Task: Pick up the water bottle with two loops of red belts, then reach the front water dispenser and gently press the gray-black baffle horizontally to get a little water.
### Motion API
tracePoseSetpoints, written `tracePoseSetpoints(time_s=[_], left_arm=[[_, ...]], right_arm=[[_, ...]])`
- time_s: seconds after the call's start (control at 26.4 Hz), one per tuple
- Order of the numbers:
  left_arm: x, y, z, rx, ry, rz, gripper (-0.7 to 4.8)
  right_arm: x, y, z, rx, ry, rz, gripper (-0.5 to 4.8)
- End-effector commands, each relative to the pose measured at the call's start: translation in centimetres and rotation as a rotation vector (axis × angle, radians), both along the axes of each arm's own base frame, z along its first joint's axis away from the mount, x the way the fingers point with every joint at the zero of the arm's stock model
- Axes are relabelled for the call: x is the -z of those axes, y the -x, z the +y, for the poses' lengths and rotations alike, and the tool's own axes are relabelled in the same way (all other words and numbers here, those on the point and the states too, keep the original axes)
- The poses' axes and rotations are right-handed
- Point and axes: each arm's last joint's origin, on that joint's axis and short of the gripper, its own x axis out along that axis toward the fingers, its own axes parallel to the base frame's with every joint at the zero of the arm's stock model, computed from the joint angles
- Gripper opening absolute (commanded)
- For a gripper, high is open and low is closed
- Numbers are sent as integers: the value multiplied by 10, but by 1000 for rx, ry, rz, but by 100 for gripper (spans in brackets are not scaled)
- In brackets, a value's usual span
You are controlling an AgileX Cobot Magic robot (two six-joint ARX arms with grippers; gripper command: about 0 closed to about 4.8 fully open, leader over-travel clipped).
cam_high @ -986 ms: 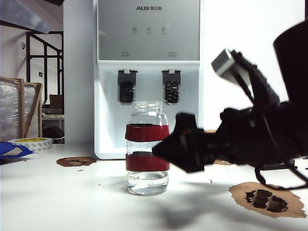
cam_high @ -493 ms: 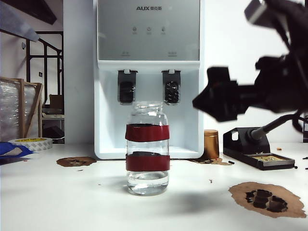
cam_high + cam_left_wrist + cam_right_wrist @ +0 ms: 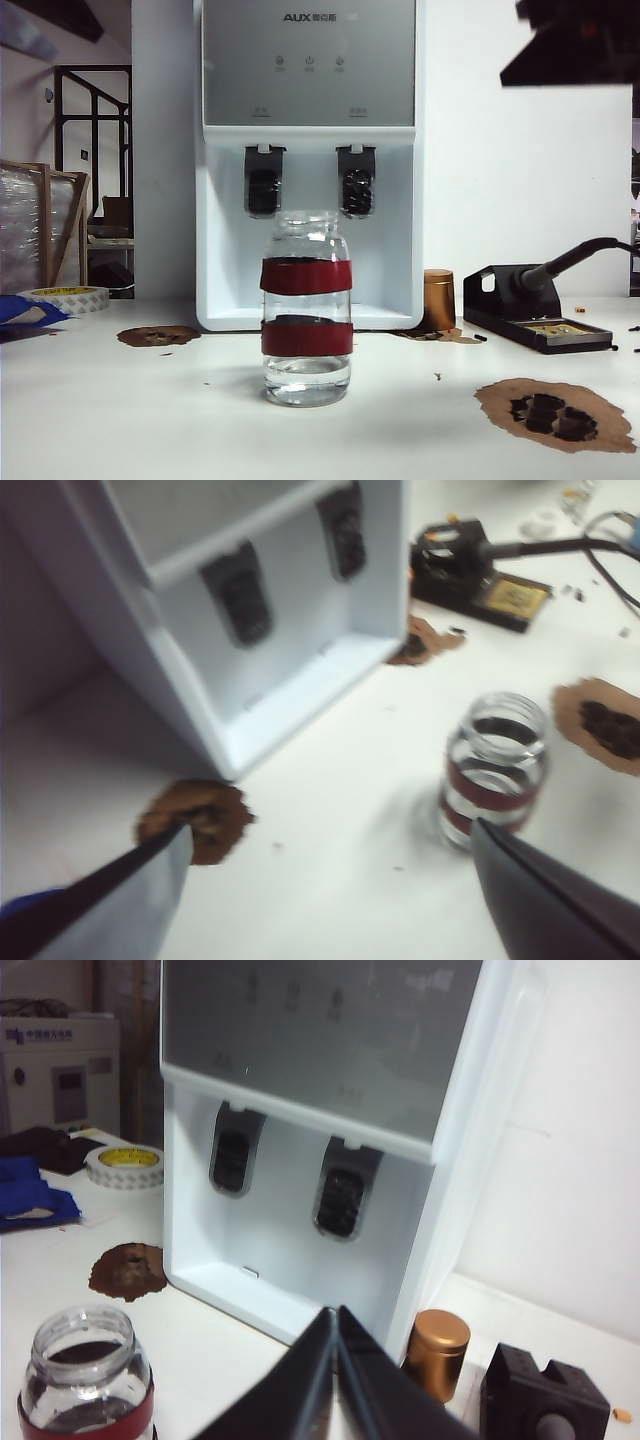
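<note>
Our left pincer [image 3: 330, 880] gapes empty, right pincer [image 3: 335, 1360] is closed empty; careless approach topples the water bottle [image 3: 306, 305].

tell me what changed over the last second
The right arm rose from beside the bottle to the exterior view's top right corner, and its pincer shut empty. The left pincer is open, above the table. The bottle stands untouched before the dispenser.
</note>
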Motion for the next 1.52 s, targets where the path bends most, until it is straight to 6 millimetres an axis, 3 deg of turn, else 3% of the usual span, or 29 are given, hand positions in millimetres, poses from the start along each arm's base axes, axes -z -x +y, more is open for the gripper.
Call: tracePoseSetpoints(time_s=[0.04,0.19,0.3,0.42,0.46,0.49,0.68,0.87,1.1,1.29,1.52], left_arm=[[-11,10,7,-96,-25,-94,392],[-20,27,17,-196,-28,-174,273],[-21,36,26,-264,17,-152,223],[-18,41,30,-286,5,-121,110],[-16,43,31,-285,-1,-105,40],[-16,43,31,-286,-3,-101,19],[-17,50,33,-319,34,-104,-4],[-17,65,41,-459,33,-172,-4],[6,79,44,-471,121,-172,-4],[11,96,49,-485,171,-281,-4],[24,103,50,-483,224,-292,-4]], right_arm=[[-13,1,-2,24,20,7,-4],[-29,1,-4,84,102,54,-4],[-41,5,-11,172,125,42,-4],[-52,15,-20,183,102,19,-4],[-57,24,-27,186,88,5,-4],[-59,29,-32,196,81,-2,-4],[-66,61,-60,200,12,-56,-4],[-64,79,-75,200,-54,-75,-4],[-62,84,-71,-23,-79,-52,-4],[-51,95,-80,-34,-42,-6,-4],[-51,97,-80,-93,-24,19,-4]])
